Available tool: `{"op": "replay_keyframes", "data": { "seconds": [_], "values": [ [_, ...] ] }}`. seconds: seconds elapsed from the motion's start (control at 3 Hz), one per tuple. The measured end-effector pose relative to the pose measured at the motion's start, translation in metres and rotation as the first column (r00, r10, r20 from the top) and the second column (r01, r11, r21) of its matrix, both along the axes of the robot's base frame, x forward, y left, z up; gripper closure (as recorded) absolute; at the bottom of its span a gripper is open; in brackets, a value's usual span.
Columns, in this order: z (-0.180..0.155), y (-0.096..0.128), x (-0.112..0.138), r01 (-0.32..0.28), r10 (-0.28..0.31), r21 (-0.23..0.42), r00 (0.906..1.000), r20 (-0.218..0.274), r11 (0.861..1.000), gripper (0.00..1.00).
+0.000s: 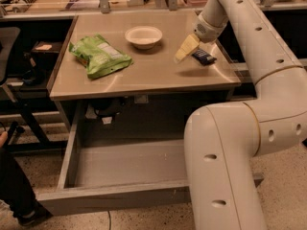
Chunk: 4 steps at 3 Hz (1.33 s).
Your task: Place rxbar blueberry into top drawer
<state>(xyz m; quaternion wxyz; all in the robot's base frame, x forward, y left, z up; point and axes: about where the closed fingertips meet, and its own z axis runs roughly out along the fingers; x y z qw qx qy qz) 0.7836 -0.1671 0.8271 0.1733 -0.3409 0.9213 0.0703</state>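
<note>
The rxbar blueberry (204, 57), a small dark navy bar, lies flat on the table top (144, 73) near its right edge. My gripper (186, 48) hangs just above the table, close against the bar's left end, with the wrist slanting down from the upper right. I cannot tell if it touches the bar. The top drawer (115, 198) is pulled out under the table towards the front, grey and shallow. My arm hides its right part.
A crinkled green chip bag (100, 56) lies at the table's left. A white bowl (143, 36) stands at the back middle. My big arm link (225, 166) fills the front right. A person's leg and shoe (17, 190) are at the bottom left, with a chair (9, 42) at the left.
</note>
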Motion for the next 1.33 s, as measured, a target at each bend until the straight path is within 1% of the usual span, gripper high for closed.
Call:
{"op": "replay_keyframes", "data": {
  "seconds": [0.67,1.33],
  "values": [
    [-0.017,0.007,0.005,-0.001,0.001,-0.016,0.9997,-0.025,1.000,0.00],
    [-0.029,0.009,0.008,-0.001,0.000,-0.028,0.9993,-0.038,1.000,0.00]
  ]
}}
